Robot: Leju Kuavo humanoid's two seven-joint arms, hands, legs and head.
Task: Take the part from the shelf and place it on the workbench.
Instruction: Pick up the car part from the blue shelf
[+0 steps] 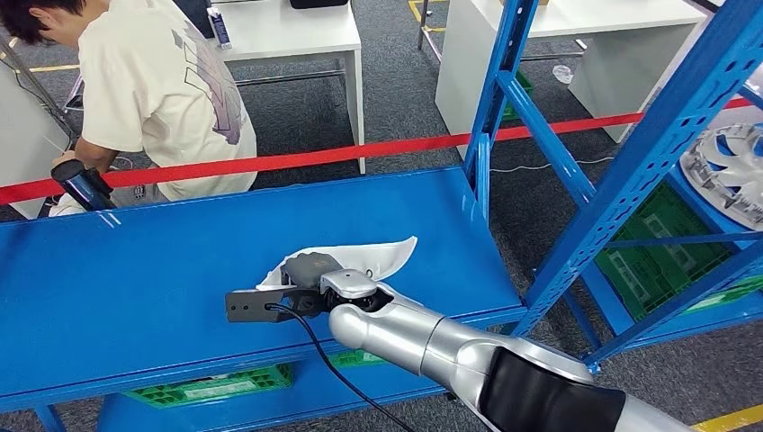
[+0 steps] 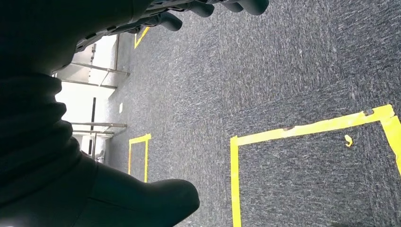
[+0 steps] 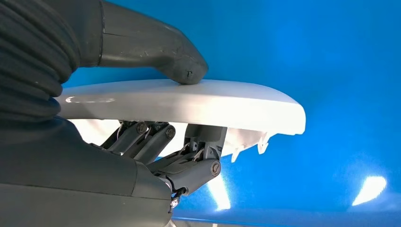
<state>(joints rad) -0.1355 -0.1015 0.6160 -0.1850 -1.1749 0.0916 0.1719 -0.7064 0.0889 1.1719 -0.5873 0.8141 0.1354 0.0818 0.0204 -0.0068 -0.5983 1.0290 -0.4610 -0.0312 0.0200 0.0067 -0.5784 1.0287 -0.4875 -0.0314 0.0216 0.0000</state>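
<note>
Part: white curved plastic panel (image 1: 360, 257), thin shell, over the blue shelf (image 1: 135, 279), near its front edge; whether it touches is unclear.
Right hand (image 1: 315, 286): pinching the part, thumb (image 3: 182, 66) on top, fingers (image 3: 189, 165) beneath.
Left hand (image 2: 198, 7): fingers curled, holding nothing, hanging over carpet.
Handling: likely light, stiff, smooth — slippery; edge tabs look fragile.
Hold: broad middle, away from the tabs.

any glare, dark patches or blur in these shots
Right wrist view: bright glare spots on the blue shelf, white part sharp under the right hand. Left wrist view: left hand nearly black, window behind blown out. Head view: evenly lit, sharp.
</note>
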